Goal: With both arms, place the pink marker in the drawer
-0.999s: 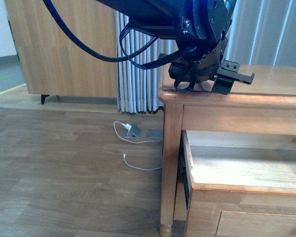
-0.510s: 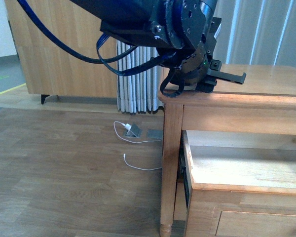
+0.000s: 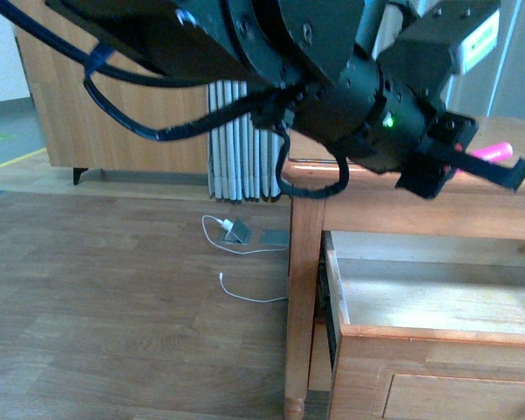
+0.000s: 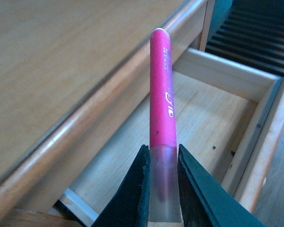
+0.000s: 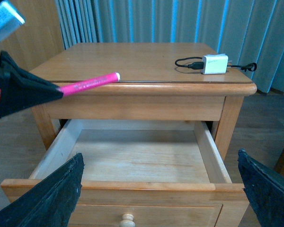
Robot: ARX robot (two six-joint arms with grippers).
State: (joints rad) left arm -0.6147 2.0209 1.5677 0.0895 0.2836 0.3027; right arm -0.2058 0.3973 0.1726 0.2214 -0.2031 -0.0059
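Observation:
My left gripper (image 4: 163,151) is shut on the pale cap end of the pink marker (image 4: 163,94). The marker sticks out past the fingers, beside the cabinet top's front edge and above the open drawer (image 4: 227,71). In the front view the bulky left arm fills the top, and the pink marker (image 3: 493,151) shows at the left gripper (image 3: 477,164). In the right wrist view the marker (image 5: 92,83) lies level with the cabinet top (image 5: 132,61), over the pulled-out top drawer (image 5: 132,187), which holds nothing. My right gripper (image 5: 160,158) stands wide open in front of the drawer, its fingers (image 5: 52,198) apart.
A white charger (image 5: 214,63) with a black cable sits on the cabinet top's far right. The lower drawer's round knob (image 5: 127,220) faces the right gripper. A white cable (image 3: 236,232) lies on the wooden floor left of the cabinet leg (image 3: 303,289). Curtains hang behind.
The left arm has risen off the cabinet top and swung right and toward the camera. The pink marker now shows in its gripper, out over the drawer.

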